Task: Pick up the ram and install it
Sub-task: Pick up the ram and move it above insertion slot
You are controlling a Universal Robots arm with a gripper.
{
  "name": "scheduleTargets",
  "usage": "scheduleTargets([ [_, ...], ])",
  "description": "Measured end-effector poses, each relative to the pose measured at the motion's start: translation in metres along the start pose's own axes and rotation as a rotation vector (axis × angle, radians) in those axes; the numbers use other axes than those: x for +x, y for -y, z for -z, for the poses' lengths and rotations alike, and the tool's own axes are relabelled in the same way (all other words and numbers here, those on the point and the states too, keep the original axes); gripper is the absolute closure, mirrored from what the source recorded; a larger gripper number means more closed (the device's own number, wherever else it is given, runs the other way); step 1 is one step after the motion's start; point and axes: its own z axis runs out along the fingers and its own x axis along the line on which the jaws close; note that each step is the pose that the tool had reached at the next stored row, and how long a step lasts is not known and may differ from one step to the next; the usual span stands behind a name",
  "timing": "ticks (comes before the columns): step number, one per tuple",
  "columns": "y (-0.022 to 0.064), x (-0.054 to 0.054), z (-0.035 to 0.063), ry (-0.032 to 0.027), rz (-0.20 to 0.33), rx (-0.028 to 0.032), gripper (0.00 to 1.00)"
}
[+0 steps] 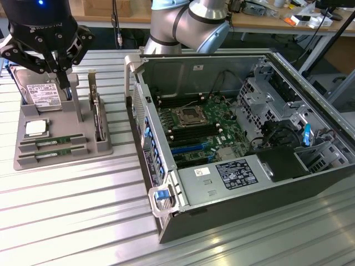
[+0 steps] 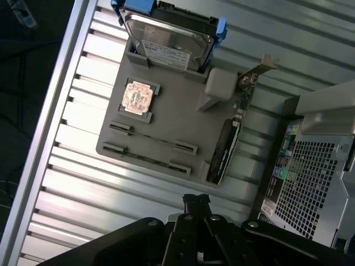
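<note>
Resting in a grey tray (image 1: pixel 62 125) are ram (image 1: pixel 52 141), processor (image 1: pixel 36 128), hard drive (image 1: pixel 43 94).

Over the grey tray (image 1: pixel 83 145) we found clear air above the two ram sticks (image 1: pixel 52 142), which lay low in their slots by the tray's near edge in the exterior view. At the tray's far end the hard drive (image 1: pixel 41 95) and a grey post (image 1: pixel 76 102) stood tall. An upright expansion card (image 1: pixel 99 119) walled the tray's side facing the computer case (image 1: pixel 194 75). The gripper (image 2: pixel 195 198), fingers pressed together, hung above the tray. A bare strip of slatted table (image 1: pixel 119 177) lay between tray and case.
</note>
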Motion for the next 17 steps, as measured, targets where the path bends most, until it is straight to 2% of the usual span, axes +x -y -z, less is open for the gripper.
scheduleTargets([
  [17, 0.0, 0.0, 0.0, -0.0065, 0.145, -0.0035, 0.89],
])
